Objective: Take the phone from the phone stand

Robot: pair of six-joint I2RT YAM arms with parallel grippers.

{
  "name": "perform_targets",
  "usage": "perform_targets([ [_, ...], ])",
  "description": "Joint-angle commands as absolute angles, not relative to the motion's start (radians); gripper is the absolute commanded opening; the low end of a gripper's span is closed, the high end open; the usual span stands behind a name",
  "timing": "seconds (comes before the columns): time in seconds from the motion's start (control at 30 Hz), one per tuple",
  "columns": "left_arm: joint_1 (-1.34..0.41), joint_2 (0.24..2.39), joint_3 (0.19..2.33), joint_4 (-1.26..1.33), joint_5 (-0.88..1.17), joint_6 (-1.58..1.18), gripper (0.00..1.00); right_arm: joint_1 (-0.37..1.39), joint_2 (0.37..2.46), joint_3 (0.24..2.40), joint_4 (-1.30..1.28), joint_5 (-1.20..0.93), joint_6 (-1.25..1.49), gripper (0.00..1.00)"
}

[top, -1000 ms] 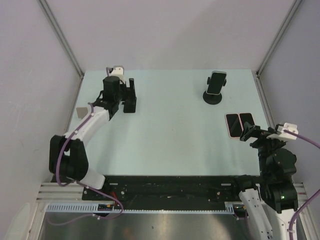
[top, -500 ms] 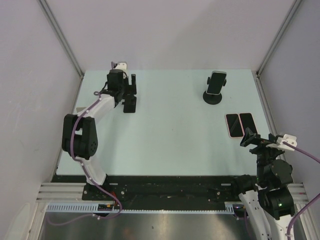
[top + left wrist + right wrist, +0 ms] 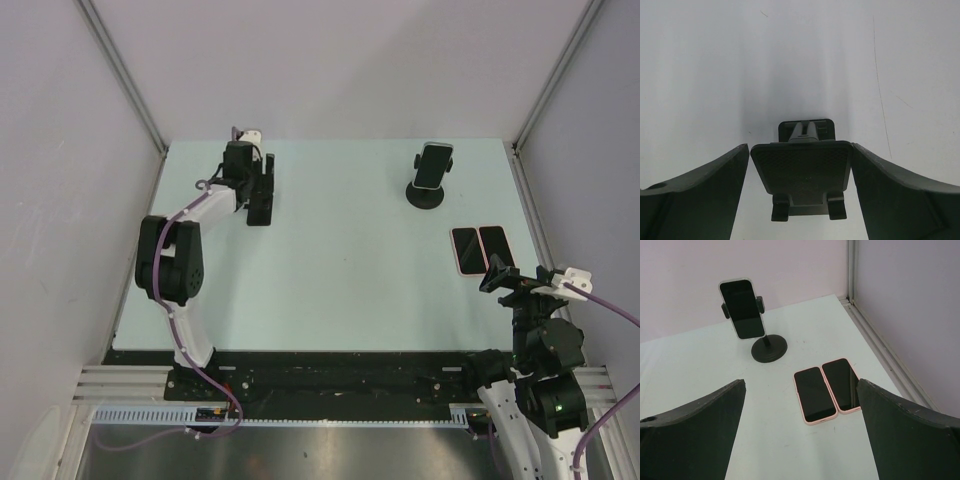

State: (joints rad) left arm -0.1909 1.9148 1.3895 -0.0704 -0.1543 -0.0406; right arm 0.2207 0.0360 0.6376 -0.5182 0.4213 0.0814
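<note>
Clamped upright in its round-based black stand (image 3: 769, 349), the white-edged black phone (image 3: 742, 308) faces the wide-open right gripper (image 3: 801, 390); left gripper (image 3: 800, 150) gapes too.

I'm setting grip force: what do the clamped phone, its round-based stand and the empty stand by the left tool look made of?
The phone: glossy dark face, likely glass; pale rim, plastic or a case. The round-based stand: matte black, plastic or painted metal, hard to tell. The empty stand: matte black moulded plastic by its look; plate finely ribbed, perhaps a rubbery anti-slip pad.
</note>
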Motion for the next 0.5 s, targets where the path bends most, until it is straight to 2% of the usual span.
perform_targets([
  [0.0, -0.186, 1.907, 1.424, -0.054, -0.152, 0.028, 0.81, 0.227, 0.029, 0.635, -0.472, 0.42, 0.072, 1.0],
  [0.03, -0.186, 1.904, 1.42, -0.054, -0.146, 0.028, 0.77, 0.227, 0.029, 0.635, -0.472, 0.42, 0.072, 1.0],
  [0.07, -0.186, 1.892, 1.413, -0.054, -0.137, 0.026, 0.69, 0.227, 0.029, 0.635, -0.471, 0.42, 0.071, 1.0],
  [0.27, -0.186, 1.81, 1.352, -0.055, -0.118, 0.023, 0.49, 0.229, 0.029, 0.635, -0.477, 0.42, 0.069, 1.0],
  [0.47, -0.181, 1.648, 1.214, -0.055, -0.139, 0.048, 0.43, 0.229, 0.029, 0.635, -0.477, 0.41, 0.074, 1.0],
])
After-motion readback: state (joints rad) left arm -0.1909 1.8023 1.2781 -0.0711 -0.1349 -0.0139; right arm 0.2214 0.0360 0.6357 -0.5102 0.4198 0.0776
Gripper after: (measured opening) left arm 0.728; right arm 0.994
